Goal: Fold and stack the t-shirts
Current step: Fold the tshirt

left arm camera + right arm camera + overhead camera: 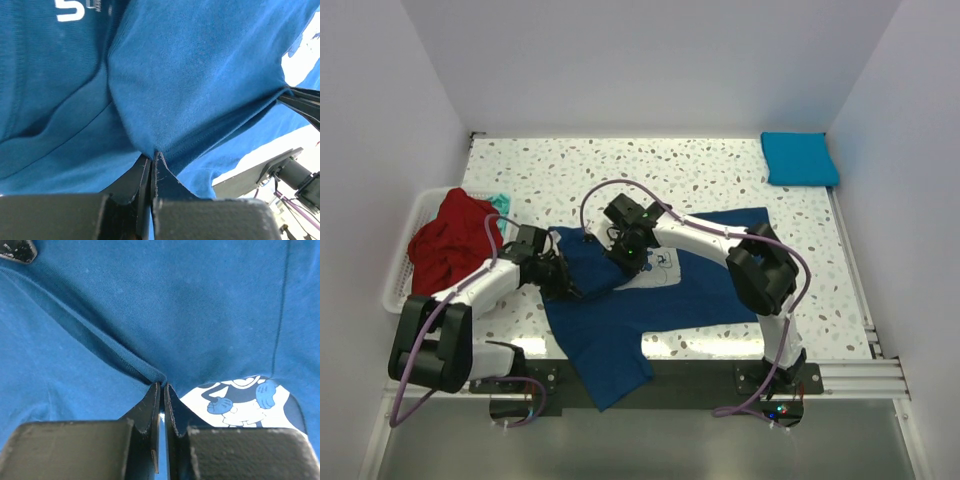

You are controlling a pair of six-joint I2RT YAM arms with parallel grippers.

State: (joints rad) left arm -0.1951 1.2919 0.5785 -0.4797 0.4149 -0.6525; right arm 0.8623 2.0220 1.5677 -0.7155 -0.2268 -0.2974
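A navy blue t-shirt [630, 310] with a pale cartoon print [655, 268] lies spread across the table's near middle, one end hanging over the front edge. My left gripper [563, 282] is shut on a fold of its cloth [165, 125] at the shirt's left side. My right gripper [625, 258] is shut on a hemmed edge [125, 362] next to the print [240, 402]. A folded turquoise-blue t-shirt [799, 158] lies at the far right corner. A red t-shirt [450, 240] is heaped in the basket, with a bit of teal cloth [500, 200] behind it.
A white slatted basket [398, 285] stands at the table's left edge. White walls close in the back and both sides. The speckled tabletop [650, 175] shows behind the navy shirt. A rail [850, 375] runs along the front edge.
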